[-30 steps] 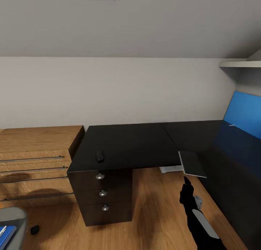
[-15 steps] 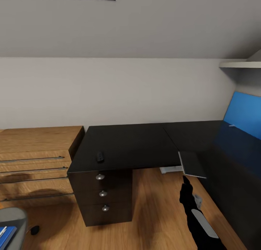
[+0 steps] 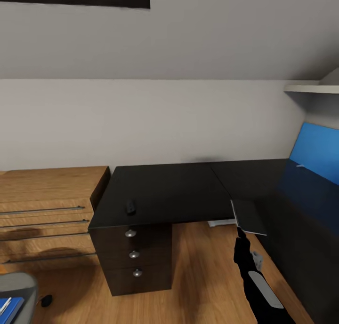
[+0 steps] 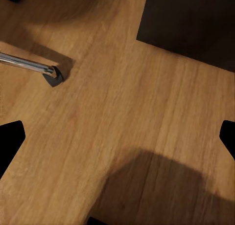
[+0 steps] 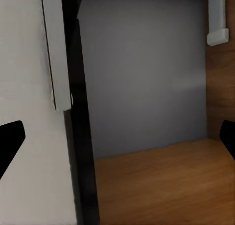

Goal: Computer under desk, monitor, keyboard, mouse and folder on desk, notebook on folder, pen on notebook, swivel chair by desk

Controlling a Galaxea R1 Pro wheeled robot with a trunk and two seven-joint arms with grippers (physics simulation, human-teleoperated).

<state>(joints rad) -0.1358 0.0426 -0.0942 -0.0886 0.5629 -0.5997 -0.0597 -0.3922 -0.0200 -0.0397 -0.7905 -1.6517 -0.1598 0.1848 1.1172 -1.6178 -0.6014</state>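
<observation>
The mouse already sits on the counter; the folder waits on the swivel chair; both arms' jaws stand apart, empty.

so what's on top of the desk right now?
On the desk: the mouse near its front edge, and the keyboard overhanging the inner corner. Monitor visible at the right.

Even soft light, faint floor shadows
</observation>
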